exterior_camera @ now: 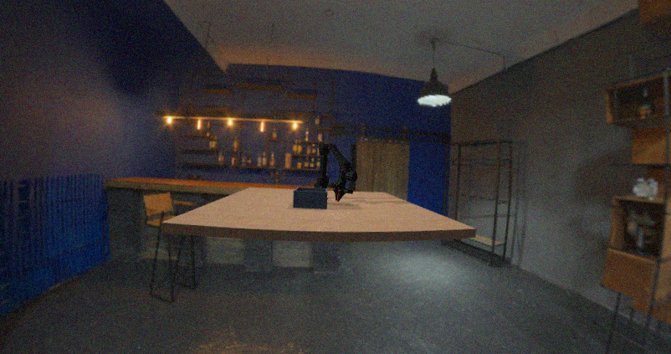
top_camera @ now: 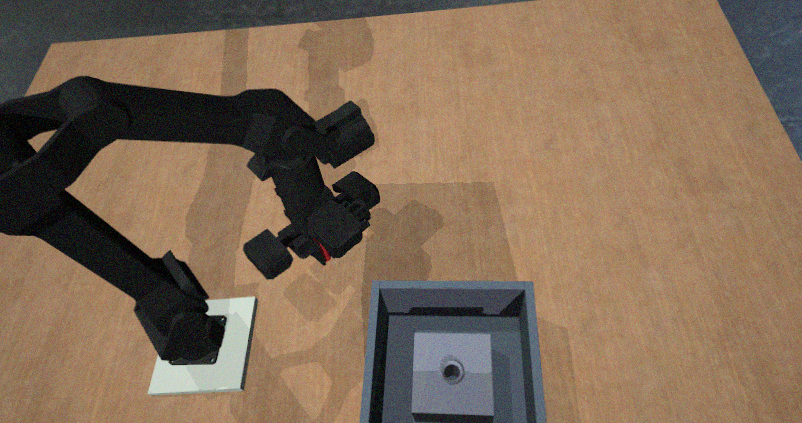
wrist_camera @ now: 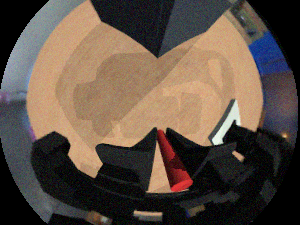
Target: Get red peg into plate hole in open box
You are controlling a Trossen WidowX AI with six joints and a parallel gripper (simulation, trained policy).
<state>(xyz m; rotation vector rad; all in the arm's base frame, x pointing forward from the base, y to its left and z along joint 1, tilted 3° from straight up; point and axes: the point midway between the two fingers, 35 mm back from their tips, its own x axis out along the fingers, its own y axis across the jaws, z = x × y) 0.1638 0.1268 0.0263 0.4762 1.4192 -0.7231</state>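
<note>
The red peg (top_camera: pixel 325 251) (exterior_camera: pixel 337 196) (wrist_camera: pixel 173 161) is between the fingers, its far end at the fingertips and its near end towards the wrist. My gripper (top_camera: pixel 326 259) (exterior_camera: pixel 338 198) (wrist_camera: pixel 161 130) is shut on it, low over the table, beside the box. In the wrist view the peg slants against the right finger, with a narrow gap to the left finger's inner face. Whether its lower end touches the table is hidden. The open grey-blue box (top_camera: pixel 453 285) (exterior_camera: pixel 309 200) (wrist_camera: pixel 132 21) holds a light grey plate (top_camera: pixel 429 350) with an empty round hole (top_camera: pixel 451 370).
The wooden table (top_camera: pixel 617 139) (exterior_camera: pixel 329 222) carries a pale base plate (top_camera: pixel 241 330) (wrist_camera: pixel 226 122) under the arm's foot, left of the box. The box's high walls stand close to the gripper.
</note>
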